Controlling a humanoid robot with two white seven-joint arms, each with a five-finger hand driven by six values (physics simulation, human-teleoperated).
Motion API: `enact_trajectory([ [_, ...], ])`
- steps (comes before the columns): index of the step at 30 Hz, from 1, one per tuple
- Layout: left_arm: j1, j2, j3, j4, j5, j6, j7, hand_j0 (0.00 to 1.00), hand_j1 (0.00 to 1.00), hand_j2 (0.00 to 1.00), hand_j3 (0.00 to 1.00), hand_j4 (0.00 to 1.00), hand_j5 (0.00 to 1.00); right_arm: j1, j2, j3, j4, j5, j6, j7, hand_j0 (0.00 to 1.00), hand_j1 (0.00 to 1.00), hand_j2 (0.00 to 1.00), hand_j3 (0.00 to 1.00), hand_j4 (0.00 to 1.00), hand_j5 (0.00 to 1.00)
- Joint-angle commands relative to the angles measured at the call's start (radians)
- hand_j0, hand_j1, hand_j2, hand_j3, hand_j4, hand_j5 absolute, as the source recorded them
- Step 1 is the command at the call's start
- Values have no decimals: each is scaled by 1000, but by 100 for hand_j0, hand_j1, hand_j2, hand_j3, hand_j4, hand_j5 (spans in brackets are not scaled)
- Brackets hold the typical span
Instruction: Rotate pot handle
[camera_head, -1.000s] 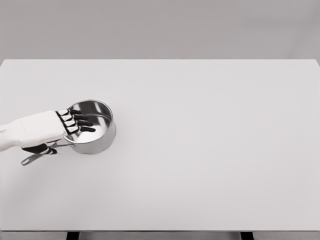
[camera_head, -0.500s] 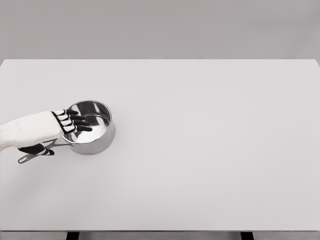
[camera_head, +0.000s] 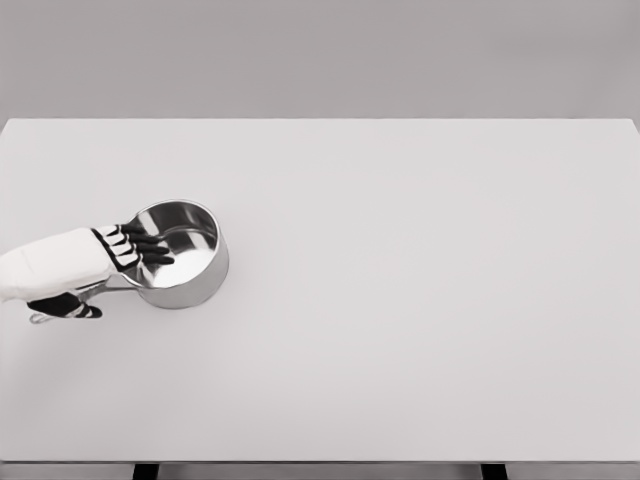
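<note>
**Left robot hand reaches over the pot's rim, thumb under the handle**

A shiny steel pot (camera_head: 180, 255) sits upright on the white worktop (camera_head: 420, 300), out toward nine o'clock from the worktop's centre and near its left edge. The pot looks empty, its polished inside showing only reflections. Its thin metal handle (camera_head: 70, 303) runs from the pot's wall toward about eight o'clock, ending close to the picture's left side.

The left robot hand (camera_head: 100, 262) comes in from the left edge on a white arm. Its dark fingers (camera_head: 148, 250) are stretched out nearly straight, lying across the pot's nine o'clock rim with the tips over the bowl. The thumb (camera_head: 68, 308) is tucked below, lying along the handle. The robot hand is therefore spread rather than curled; whether it actually pinches the handle between thumb and palm cannot be told from this view.
</note>
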Motion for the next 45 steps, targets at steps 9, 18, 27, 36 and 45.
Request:
enact_trajectory([
  [9, 74, -8, 110, -16, 11, 1, 1, 100, 100, 100, 100, 100, 100, 0, 0, 0, 0, 0, 0, 0, 100, 100, 100, 100, 100, 100],
  [18, 92, -31, 125, -19, -1, 1, 1, 100, 100, 100, 100, 100, 100, 0, 0, 0, 0, 0, 0, 0, 100, 100, 100, 100, 100, 100],
  [27, 141, -72, 184, -54, -39, 1, -1, 100, 100, 100, 100, 100, 100, 0, 0, 0, 0, 0, -1, 0, 100, 100, 100, 100, 100, 100],
  [36, 201, -143, 309, -54, -116, 1, -1, 100, 100, 100, 100, 100, 100, 0, 0, 0, 0, 0, 0, 0, 100, 100, 100, 100, 100, 100],
  [45, 203, -155, 309, -57, -145, 1, -1, 100, 100, 100, 100, 100, 100, 0, 0, 0, 0, 0, 0, 0, 100, 100, 100, 100, 100, 100],
])
